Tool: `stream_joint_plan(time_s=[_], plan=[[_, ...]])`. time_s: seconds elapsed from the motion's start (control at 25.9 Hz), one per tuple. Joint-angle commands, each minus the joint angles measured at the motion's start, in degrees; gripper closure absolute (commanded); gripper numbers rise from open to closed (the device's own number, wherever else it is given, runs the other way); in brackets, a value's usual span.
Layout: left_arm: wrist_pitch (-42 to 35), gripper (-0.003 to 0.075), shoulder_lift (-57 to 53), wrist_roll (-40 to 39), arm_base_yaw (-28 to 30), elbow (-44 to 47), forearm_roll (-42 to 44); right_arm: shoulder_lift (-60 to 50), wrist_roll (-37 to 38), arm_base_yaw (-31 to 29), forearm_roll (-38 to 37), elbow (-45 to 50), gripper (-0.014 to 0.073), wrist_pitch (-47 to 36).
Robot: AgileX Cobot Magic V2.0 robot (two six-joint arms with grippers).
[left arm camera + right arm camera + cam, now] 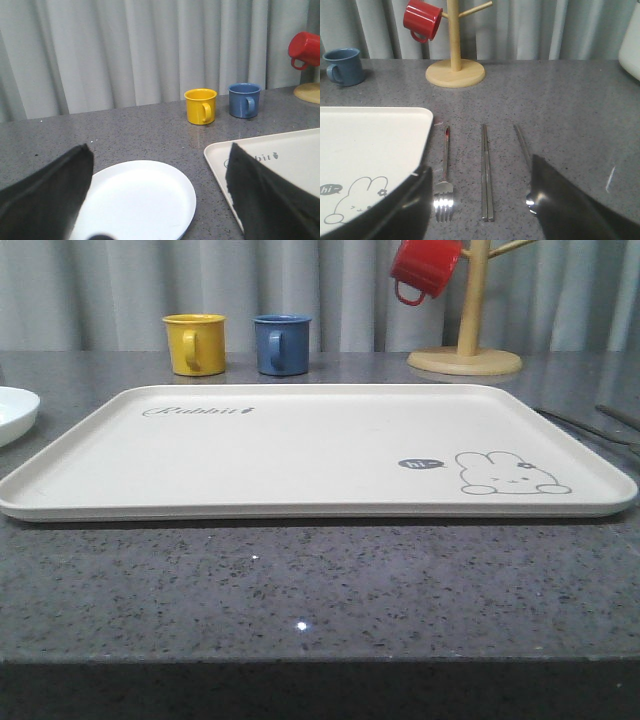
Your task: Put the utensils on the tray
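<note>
- The right gripper (480,210) is spread wide, its two black fingers (570,205) apart and holding nothing, hanging above the grey stone counter (560,100).
- Between those fingers, on the counter, lie the utensils side by side and apart from one another: a fork (444,186) nearest the tray, a pair of chopsticks (486,172) in the middle, and a spoon (523,150) whose bowl is partly hidden behind one finger.
- The cream tray (365,145) lies just beside the fork, not touching it; its rabbit drawing (357,200) and "hi" bubble sit at the near corner. Nothing lies on the tray.
- Beyond the utensils stands a wooden mug tree (454,50) with a red mug (421,20) hung on a branch.
- The left gripper (155,200) is also spread open and empty, over a round white plate (145,200) and the tray's edge.
- Behind, in the front view, a yellow mug (195,343) and a blue mug (281,343) stand near each other in front of a grey curtain (100,290).
</note>
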Motion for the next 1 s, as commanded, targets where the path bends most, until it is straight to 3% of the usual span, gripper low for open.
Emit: stream_joint_plan(time_s=[0.0,0.19,0.35,0.42,0.69,0.96], plan=[[-5.1,0.0144,0.9,-0.7,0.1,-2.0,-0.6,1.0,-0.3,-0.4,-0.3,-2.1,0.0039,-4.6],[-4.8,0.0167,2.2,-0.7,0.1,-2.5,-0.6,1.0,-0.3,-0.4,-0.3,-2.1,0.0044,-4.6],[0.2,0.0175,11.5,-0.7,0.1,-8.8,-0.6,1.0,-0.3,-0.4,-0.3,-2.1,0.0044,-4.6],[5.5,0.0176,18.1,0.1,0.1,-13.9,-0.6,1.0,-0.3,-0.4,-0.3,-2.1,0.0044,-4.6],[35.0,0.0176,43.6,5.8,0.1,-33.7,-0.6,1.0,-0.3,-0.4,-0.3,-2.1,0.0044,-4.6],[41.4,0.0176,60.2,8.8,0.1,-40.3,-0.2,1.0,-0.3,-0.4,-0.3,-2.1,0.0044,-4.6]])
